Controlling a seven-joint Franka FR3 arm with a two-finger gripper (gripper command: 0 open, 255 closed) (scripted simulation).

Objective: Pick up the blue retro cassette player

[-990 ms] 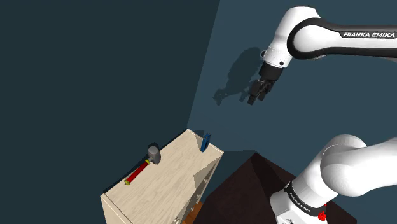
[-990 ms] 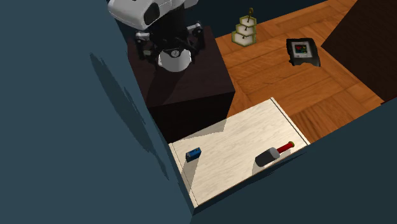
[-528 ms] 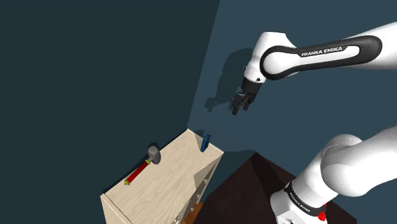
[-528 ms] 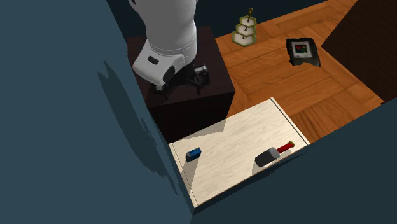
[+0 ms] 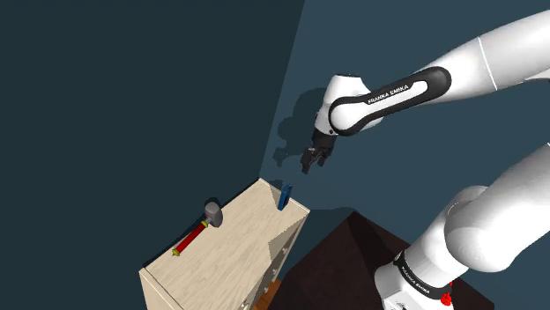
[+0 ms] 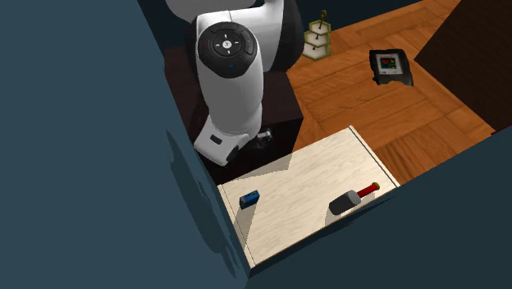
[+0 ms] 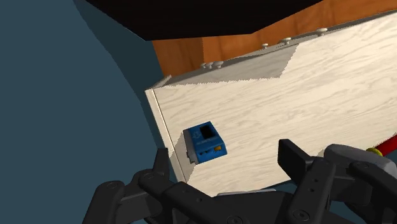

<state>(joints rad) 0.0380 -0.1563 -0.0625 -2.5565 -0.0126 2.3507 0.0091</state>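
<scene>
While the gripper (image 7: pixel 226 158) hangs in the air above the cabinet (image 7: pixel 318 95), its two black fingers (image 7: pixel 162 167) stand well apart with nothing clasped between them. Below and beyond them lies the blue player (image 7: pixel 205 142), untouched, on the pale wooden top, close to the edge that runs along the dark blue wall (image 7: pixel 76 95).

From the shoulder, the gripper (image 5: pixel 310 160) is above the player (image 5: pixel 283 196) and slightly to that view's right, with clear air between them. There the player sits at the far corner of the cabinet (image 5: pixel 229 255), where the top meets the wall (image 5: pixel 132 106). The white arm (image 5: pixel 388 88) reaches in from the right, over the dark stand (image 5: pixel 353 255).

In the second exterior view, the arm (image 6: pixel 230 82) hides most of the gripper (image 6: pixel 262 138), which is near the cabinet's (image 6: pixel 312 181) upper edge. The player (image 6: pixel 249 198) lies near the top's left end. A hammer (image 6: pixel 351 199) with a grey head and red handle lies well apart from it, toward the right end.

Farther off, on the wooden floor (image 6: pixel 369 107), are a pale tiered object (image 6: pixel 316 41) and a dark framed thing (image 6: pixel 390 66).
</scene>
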